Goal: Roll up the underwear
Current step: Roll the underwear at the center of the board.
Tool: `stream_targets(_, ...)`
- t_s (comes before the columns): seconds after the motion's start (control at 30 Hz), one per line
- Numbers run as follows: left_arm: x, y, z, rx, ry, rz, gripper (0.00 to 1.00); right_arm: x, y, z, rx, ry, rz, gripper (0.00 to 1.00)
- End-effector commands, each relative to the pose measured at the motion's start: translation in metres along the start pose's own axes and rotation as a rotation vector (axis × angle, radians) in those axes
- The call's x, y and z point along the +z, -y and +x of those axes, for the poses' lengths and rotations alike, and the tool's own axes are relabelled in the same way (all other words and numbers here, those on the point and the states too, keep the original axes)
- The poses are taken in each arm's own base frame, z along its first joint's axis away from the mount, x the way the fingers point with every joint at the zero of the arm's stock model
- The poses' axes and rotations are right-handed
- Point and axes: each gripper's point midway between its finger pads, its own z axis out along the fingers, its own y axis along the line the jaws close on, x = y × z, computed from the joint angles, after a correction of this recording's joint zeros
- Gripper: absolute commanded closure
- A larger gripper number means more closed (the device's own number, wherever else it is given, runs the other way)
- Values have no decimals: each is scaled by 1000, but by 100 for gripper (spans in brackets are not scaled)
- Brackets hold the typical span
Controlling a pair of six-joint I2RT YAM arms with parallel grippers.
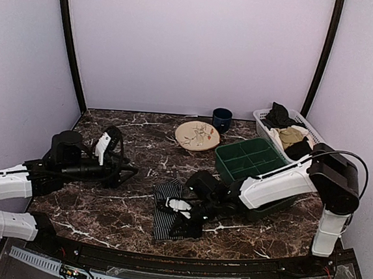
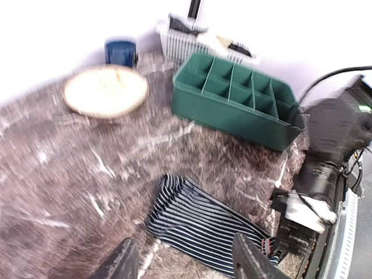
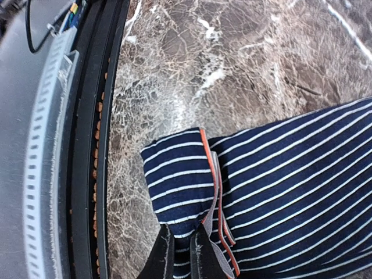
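The underwear point(image 1: 165, 209) is navy with thin white stripes and lies flat near the table's front middle. It also shows in the left wrist view point(image 2: 200, 224) and the right wrist view point(image 3: 279, 186). Its near end is folded back over itself, showing a grey waistband with orange-red edging point(image 3: 216, 197). My right gripper point(image 3: 181, 256) is shut on that folded end, low on the cloth point(image 1: 181, 212). My left gripper point(image 2: 186, 264) is open and empty, held above the table to the left point(image 1: 110, 149), apart from the underwear.
A green divided tray point(image 1: 250, 159) stands right of the underwear. A round pale plate point(image 1: 197, 136) and a dark blue cup point(image 1: 221, 119) sit at the back. A white basket point(image 1: 305, 130) with clothes is at the back right. The table's front rail point(image 3: 87, 145) lies close to the fold.
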Motion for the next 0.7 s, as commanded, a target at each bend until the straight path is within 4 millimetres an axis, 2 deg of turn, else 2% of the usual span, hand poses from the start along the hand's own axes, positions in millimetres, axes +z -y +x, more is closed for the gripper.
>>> stream_targets(0.0,-16,5,19,230,-64,-22,40,5,-6,27,267,-79,-222,100)
stream_targets(0.17,-17,41,40,488,-161,23,40,13,7,30,396,-83,-317,100)
stream_targets(0.3,-10,76,73,665,-257,81,42,16,20,34,473,-103,-339,100)
stream_targets(0.4,-2,98,104,743,-313,154,42,17,29,29,495,-99,-345,100)
stream_targets(0.5,11,109,125,806,-370,175,43,15,33,30,514,-93,-350,100)
stream_targets(0.67,41,118,131,865,-363,160,43,17,37,33,525,-97,-347,100)
